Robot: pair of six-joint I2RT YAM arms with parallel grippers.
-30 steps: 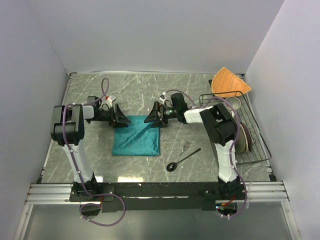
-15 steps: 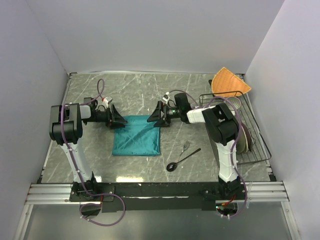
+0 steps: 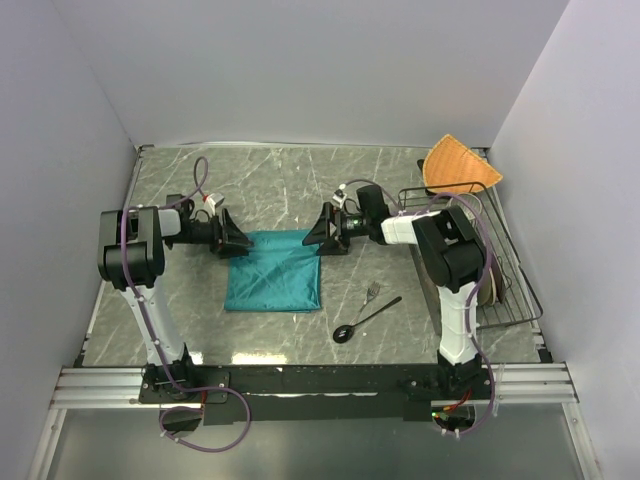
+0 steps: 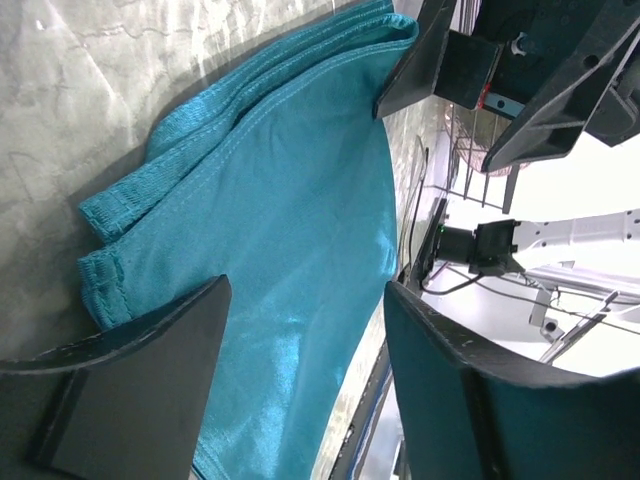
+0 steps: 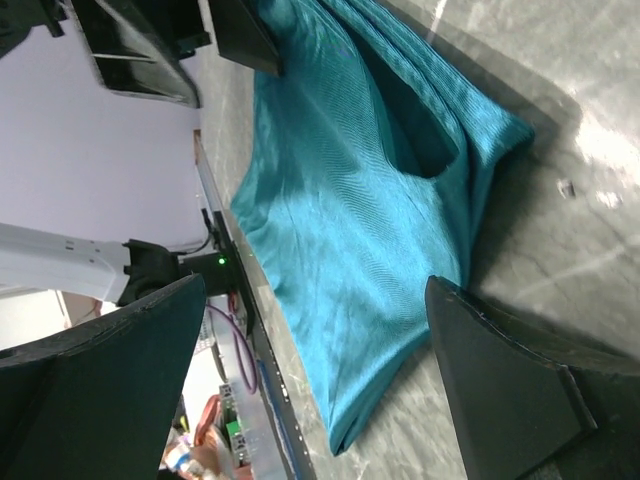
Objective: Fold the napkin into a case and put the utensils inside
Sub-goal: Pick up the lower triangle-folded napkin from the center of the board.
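Teal napkin (image 3: 272,275) lies flat on the grey marbled tabletop (image 3: 280,185), between my two arms, as a compact rectangle. Both wrist views show stacked hems along its far edge, so I judge it is folded into layers. The right wrist view also shows a dark gap between layers at the corner nearest that arm, which could be the mouth of the case.

My left tool (image 3: 240,243) sits low at the napkin's far left corner. Its jaws are apart, with cloth showing between them and nothing pinched. My right tool (image 3: 312,238) sits over the far right corner with its jaws spread as wide as they go, holding nothing. From these views I cannot tell whether either tool touches the cloth.

The fork (image 3: 372,292) and the dark spoon (image 3: 368,317) lie bare on the tabletop, right of the napkin and near each other but apart from the cloth. The wire rack (image 3: 520,300) and orange cloth (image 3: 458,165) at the far right play no part.

By my reading the folding is largely done, perhaps wanting one more tidy or a check of the pocket. The whole second half remains: picking up each utensil and sliding it into the napkin.
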